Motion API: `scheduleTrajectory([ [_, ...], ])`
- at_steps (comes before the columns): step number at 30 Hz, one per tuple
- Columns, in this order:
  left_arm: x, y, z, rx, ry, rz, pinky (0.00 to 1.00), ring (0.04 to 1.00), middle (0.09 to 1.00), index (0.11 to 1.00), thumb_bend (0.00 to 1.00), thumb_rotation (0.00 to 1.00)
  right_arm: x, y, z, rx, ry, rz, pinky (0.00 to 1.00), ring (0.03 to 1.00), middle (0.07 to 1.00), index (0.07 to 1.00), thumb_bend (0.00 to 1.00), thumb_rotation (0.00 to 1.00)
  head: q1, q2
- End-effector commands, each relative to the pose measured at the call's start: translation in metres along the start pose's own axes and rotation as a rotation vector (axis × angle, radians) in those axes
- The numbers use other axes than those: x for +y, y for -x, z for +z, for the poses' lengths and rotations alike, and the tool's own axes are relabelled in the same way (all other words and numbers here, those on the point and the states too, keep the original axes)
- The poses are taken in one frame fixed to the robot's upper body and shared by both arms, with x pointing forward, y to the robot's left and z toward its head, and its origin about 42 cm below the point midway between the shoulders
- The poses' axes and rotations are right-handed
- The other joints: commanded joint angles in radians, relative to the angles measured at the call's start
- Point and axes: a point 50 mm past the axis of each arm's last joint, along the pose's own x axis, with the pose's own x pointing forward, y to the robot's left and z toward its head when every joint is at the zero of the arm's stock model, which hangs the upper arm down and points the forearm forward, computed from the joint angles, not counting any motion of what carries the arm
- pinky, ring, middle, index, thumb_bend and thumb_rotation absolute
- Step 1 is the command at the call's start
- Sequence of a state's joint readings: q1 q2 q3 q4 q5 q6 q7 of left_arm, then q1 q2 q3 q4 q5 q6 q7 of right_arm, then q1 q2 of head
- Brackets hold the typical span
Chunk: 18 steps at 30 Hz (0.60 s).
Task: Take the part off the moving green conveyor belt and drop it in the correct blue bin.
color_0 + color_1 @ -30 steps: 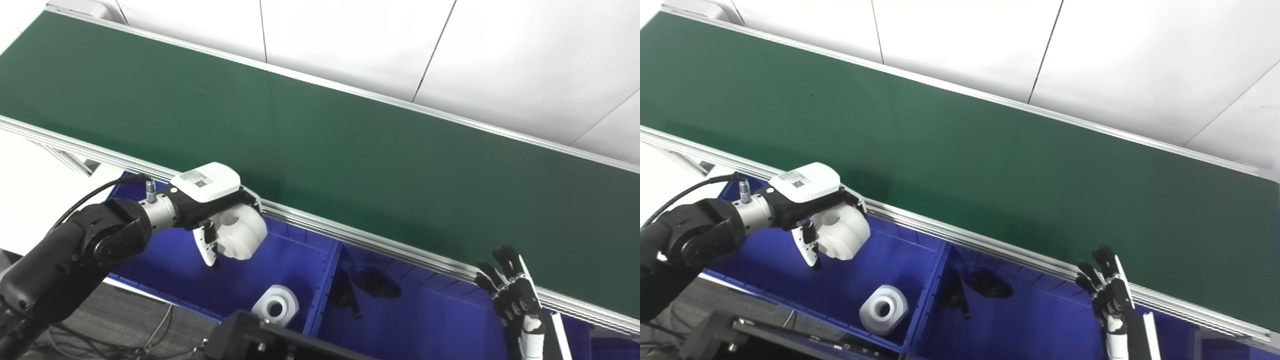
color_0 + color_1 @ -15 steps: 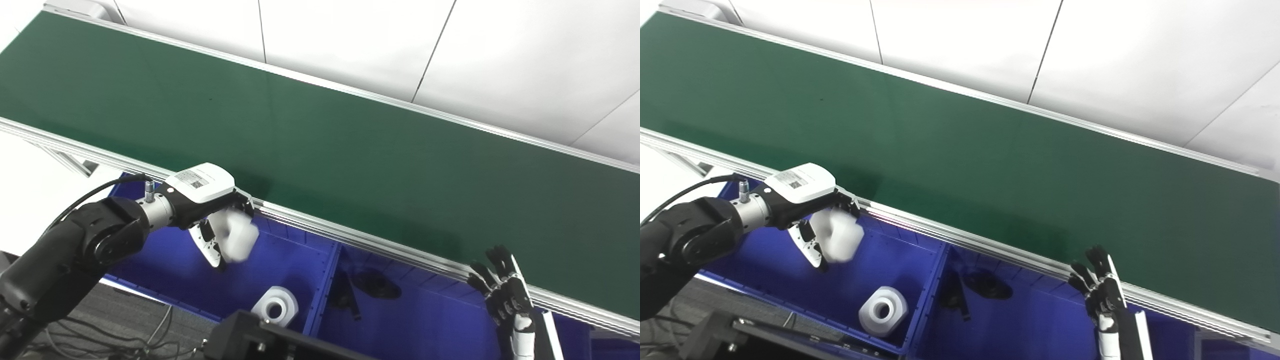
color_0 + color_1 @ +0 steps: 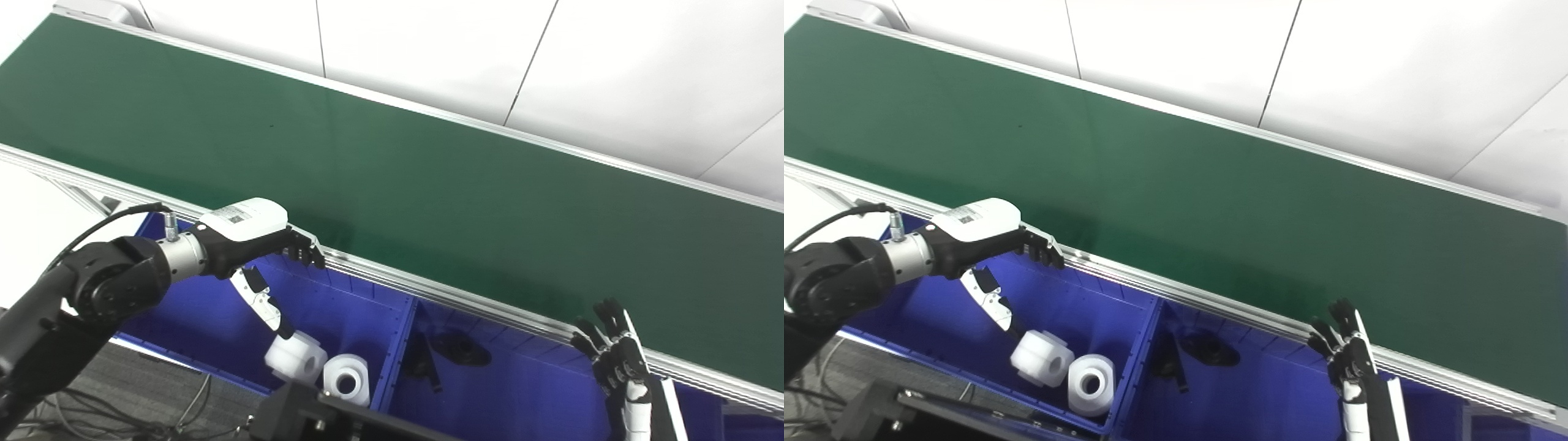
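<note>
My left hand (image 3: 257, 245) is open and empty above the left blue bin (image 3: 937, 318), fingers spread toward the belt's near rail. A white cylindrical part (image 3: 1041, 366) lies in that bin just below the thumb, next to a second white part (image 3: 1090, 383). The green conveyor belt (image 3: 392, 165) carries no part in view. My right hand (image 3: 615, 358) is open, fingers up, below the belt's near rail at the lower right, holding nothing.
The middle blue bin (image 3: 520, 386) holds dark parts (image 3: 456, 349). A silver rail (image 3: 429, 288) runs along the belt's near edge above the bins. A black frame piece (image 3: 318, 416) crosses the bottom. White wall panels lie behind the belt.
My left hand opened and let go of the white part. It fell into the left bin and came to rest beside the other white part. The right hand barely moved.
</note>
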<state>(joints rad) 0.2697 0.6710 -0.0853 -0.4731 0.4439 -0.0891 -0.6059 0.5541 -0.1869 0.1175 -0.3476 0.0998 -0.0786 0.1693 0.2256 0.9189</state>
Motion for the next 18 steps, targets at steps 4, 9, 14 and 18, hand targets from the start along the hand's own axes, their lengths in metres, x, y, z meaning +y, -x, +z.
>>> scheduleTrajectory([
  [4,0.016,0.015,0.027,-0.193,0.384,0.193,0.60,0.693,0.728,0.724,0.93,0.65,0.009,-0.001,0.007,-0.055,0.004,0.008,0.84,0.885,0.953,0.964,0.87,0.94,-0.104,-0.012],
  [9,0.001,0.015,0.048,-0.344,0.735,0.493,0.68,0.725,0.744,0.747,0.91,0.69,0.024,-0.005,0.004,-0.061,0.011,0.008,0.83,0.879,0.947,0.947,0.86,0.94,-0.256,-0.041],
  [14,-0.033,-0.006,0.059,-0.357,0.979,0.756,0.78,0.799,0.806,0.803,0.91,0.68,0.049,-0.009,-0.003,-0.093,0.027,-0.001,0.82,0.879,0.937,0.947,0.84,0.95,-0.418,-0.110],
  [18,-0.043,-0.026,0.063,-0.374,0.983,0.798,0.85,0.864,0.859,0.850,0.91,0.69,0.067,-0.017,-0.002,-0.180,0.019,-0.052,0.83,0.888,0.949,0.952,0.84,0.94,-0.467,-0.167],
])
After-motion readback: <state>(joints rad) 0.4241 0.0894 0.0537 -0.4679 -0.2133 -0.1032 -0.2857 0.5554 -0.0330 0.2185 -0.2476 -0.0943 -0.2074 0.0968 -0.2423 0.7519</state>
